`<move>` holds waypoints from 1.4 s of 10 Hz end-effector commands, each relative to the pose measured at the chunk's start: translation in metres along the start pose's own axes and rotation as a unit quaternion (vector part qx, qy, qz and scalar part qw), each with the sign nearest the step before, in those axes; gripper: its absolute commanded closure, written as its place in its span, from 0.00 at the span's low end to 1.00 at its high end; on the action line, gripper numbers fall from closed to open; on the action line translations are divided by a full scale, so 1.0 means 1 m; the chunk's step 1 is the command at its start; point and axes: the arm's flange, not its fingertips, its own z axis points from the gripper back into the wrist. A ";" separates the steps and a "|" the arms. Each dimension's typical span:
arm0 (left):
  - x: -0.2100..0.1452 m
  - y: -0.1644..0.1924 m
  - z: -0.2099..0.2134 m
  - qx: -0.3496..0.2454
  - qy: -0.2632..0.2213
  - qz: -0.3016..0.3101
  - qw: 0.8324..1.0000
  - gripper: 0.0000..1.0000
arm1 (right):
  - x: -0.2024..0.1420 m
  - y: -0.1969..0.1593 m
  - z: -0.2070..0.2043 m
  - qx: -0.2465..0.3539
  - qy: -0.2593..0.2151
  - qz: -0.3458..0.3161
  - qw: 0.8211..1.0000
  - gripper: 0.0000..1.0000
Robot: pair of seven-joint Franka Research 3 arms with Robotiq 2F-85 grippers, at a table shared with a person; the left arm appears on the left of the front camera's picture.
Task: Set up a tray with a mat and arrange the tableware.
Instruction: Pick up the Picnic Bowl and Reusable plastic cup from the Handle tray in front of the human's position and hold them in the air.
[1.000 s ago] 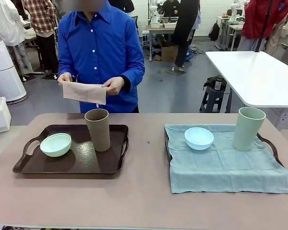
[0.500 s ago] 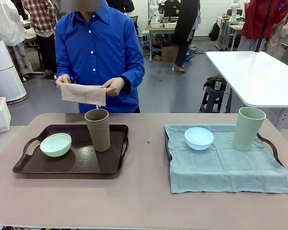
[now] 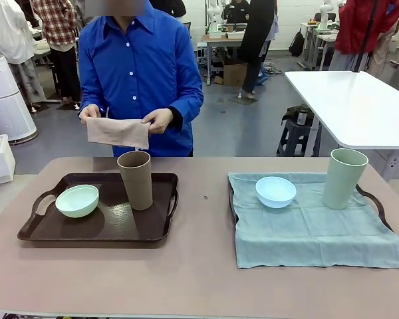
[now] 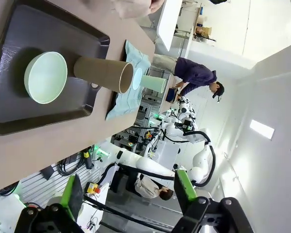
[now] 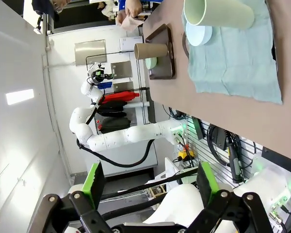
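Tableware layout, front view: the mint green bowl [image 3: 77,201] sits on the dark tray [image 3: 33,229], at 8 o'clock of the upright brown tumbler [image 3: 135,179]. On the teal mat [image 3: 312,232], the light blue bowl [image 3: 276,191] lies at 9 o'clock of the pale green tumbler [image 3: 344,178]. At 12 o'clock a person [image 3: 139,66] holds a beige cloth [image 3: 118,131]. The left gripper [image 4: 127,190] and right gripper [image 5: 149,178] are released, jaws spread, grasping nothing.

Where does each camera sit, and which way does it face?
Front: robot's side, facing across the table at a person's hands holding beige cloth.
Left wrist: off the table, rolled sideways, past the open left gripper at the mint green round bowl.
Right wrist: likewise, past the open right gripper at the pale green tall tumbler.
All share the tall brown tumbler.
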 end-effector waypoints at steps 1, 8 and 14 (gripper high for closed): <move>0.000 -0.001 -0.001 0.000 0.000 0.007 1.000 0.00 | 0.001 -0.001 0.000 -0.003 -0.003 0.003 1.000 0.00; 0.000 -0.001 -0.001 0.000 0.000 0.007 1.000 0.00 | 0.001 -0.001 0.000 -0.003 -0.003 0.003 1.000 0.00; 0.000 0.000 0.000 0.000 0.000 0.000 1.000 0.00 | 0.000 0.000 0.000 0.000 0.000 0.000 1.000 0.00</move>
